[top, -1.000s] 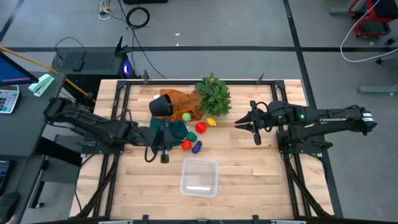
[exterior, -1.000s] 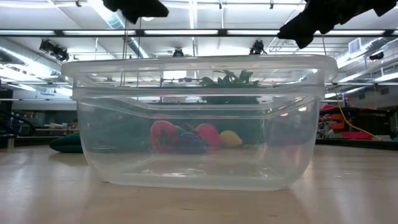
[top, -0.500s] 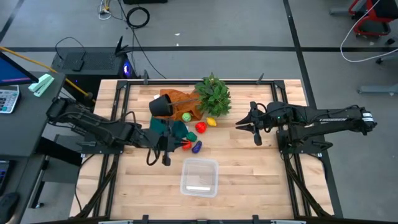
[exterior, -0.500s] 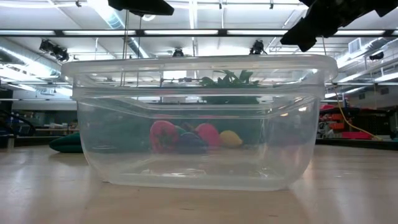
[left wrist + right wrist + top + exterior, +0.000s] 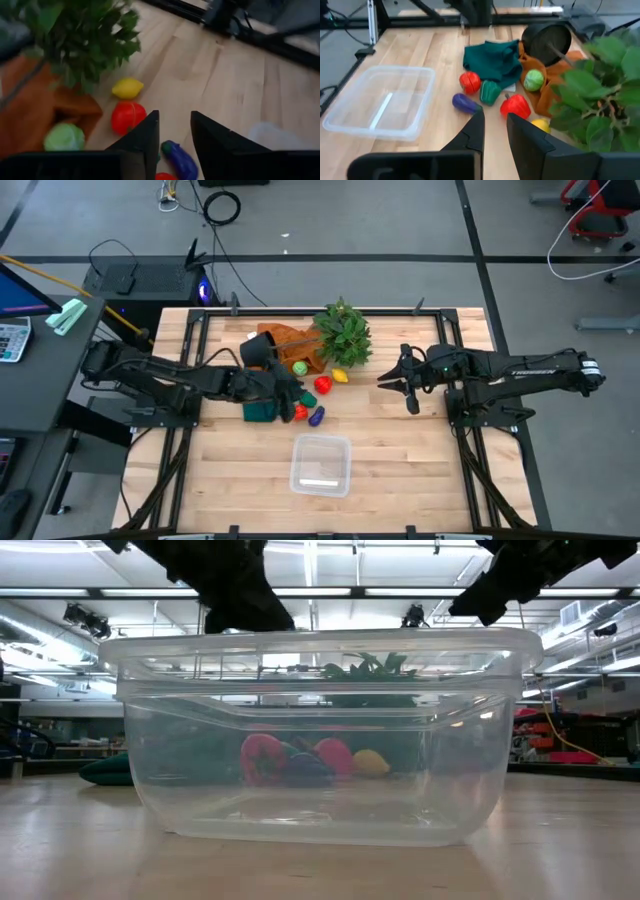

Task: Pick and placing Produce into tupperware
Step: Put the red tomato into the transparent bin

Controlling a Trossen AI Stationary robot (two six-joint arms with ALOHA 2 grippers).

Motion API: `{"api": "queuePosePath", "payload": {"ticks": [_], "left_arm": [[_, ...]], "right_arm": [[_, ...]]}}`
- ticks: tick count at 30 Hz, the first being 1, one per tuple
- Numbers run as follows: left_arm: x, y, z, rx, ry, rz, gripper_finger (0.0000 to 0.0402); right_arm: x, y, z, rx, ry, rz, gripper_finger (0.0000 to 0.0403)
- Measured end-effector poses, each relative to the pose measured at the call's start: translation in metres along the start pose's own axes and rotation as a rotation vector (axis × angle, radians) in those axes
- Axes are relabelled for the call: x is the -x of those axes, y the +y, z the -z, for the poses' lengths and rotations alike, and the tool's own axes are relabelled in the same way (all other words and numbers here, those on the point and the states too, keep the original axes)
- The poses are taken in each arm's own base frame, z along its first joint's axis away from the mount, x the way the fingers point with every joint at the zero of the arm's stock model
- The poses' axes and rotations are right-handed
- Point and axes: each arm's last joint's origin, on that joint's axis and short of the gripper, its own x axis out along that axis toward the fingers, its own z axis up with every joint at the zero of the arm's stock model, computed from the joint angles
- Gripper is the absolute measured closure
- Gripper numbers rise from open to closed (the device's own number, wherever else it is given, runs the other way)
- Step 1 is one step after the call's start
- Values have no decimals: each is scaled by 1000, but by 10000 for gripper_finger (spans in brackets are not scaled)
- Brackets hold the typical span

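While my left gripper (image 5: pixel 172 132) hangs slightly open and seemingly empty, the eggplant (image 5: pixel 179 157) at 6 o'clock could roll off.

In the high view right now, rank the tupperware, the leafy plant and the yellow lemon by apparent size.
1. tupperware and leafy plant: too close in size to rank
2. yellow lemon: clearly smallest
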Motion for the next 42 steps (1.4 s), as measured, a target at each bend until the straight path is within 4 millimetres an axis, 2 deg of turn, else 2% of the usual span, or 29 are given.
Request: {"api": "queuePosePath", "payload": {"ticks": [3, 12, 16, 20, 22, 26, 32, 36, 42], "left_arm": [[-1, 1, 0, 53, 21, 34, 266], [-2, 8, 4, 49, 140, 47, 222], [5, 5, -23, 54, 178, 81, 203], [10, 2, -43, -25, 269, -23, 205], [4, -1, -47, -42, 315, -61, 210], [-21, -7, -39, -75, 460, -90, 210], [-51, -15, -29, -154, 622, -118, 178], [-57, -18, -28, -239, 648, -100, 162], [-57, -18, -29, -185, 653, -122, 150]], "right_arm": [[-3, 0, 1, -1, 12, 1, 355], [-15, -1, 3, -3, 50, 1, 355], [-17, -1, 3, -4, 50, 1, 349], [-17, -1, 3, -11, 48, 1, 339], [-17, -1, 3, -15, 46, 1, 334], [-16, 0, 3, -13, 48, -2, 321], [-16, 0, 3, -13, 48, -3, 292], [-16, 0, 4, -13, 54, -4, 276], [-16, 0, 5, -13, 73, -6, 262]]}}
